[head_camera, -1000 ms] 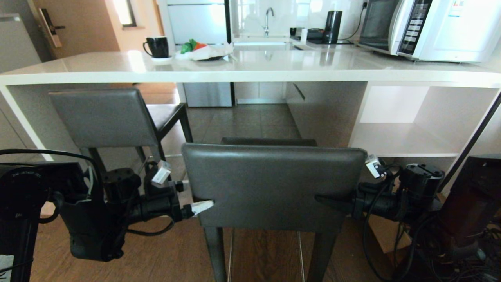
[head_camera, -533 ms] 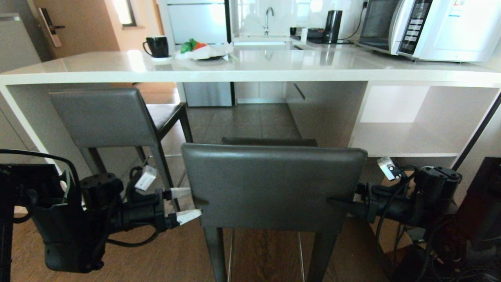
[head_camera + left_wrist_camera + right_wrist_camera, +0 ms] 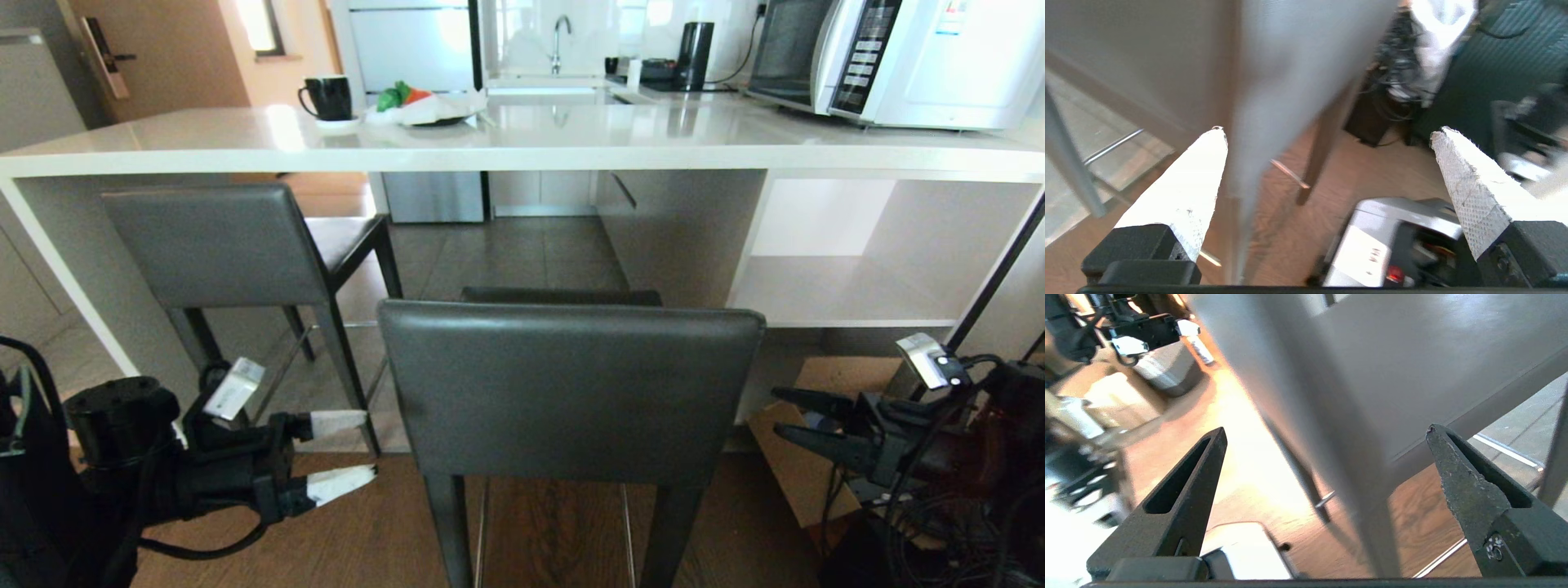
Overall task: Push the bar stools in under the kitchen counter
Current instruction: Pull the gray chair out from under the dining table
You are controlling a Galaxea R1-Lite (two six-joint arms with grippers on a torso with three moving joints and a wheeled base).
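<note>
Kitchen setting: kitchen counter (image 3: 522, 143), a glossy off-white slab carrying a black mug (image 3: 328, 97), a plate of food (image 3: 429, 109) and a microwave (image 3: 898, 57); wood floor on the robot's side, grey tile beneath the slab.

Left gripper (image 3: 339, 453): white-tipped fingers spread wide, nothing between them, low and just to the left of the near stool's backrest, no contact visible.

Right gripper (image 3: 796, 416): black fingers wide apart and empty, clear of the backrest's right edge, with bare floor showing in the gap.

Near bar stool (image 3: 571, 392): straight ahead between the two grippers, backrest facing the robot, its seat reaching toward the counter but the backrest not yet beneath the slab.

Far bar stool (image 3: 220, 245): beyond the left gripper and up from it, at the counter's left end, turned at an angle, seat partly under the top.

Change: a second ago both grippers sat against the backrest's side edges; since then each has swung outward, away from the stool, which has kept its place (the wrist views show the backrest blurred, slanting across the open fingers).

Meaning for the task: probably a release after a shove, or a regrip; by the look of it both stools need more travel.
</note>
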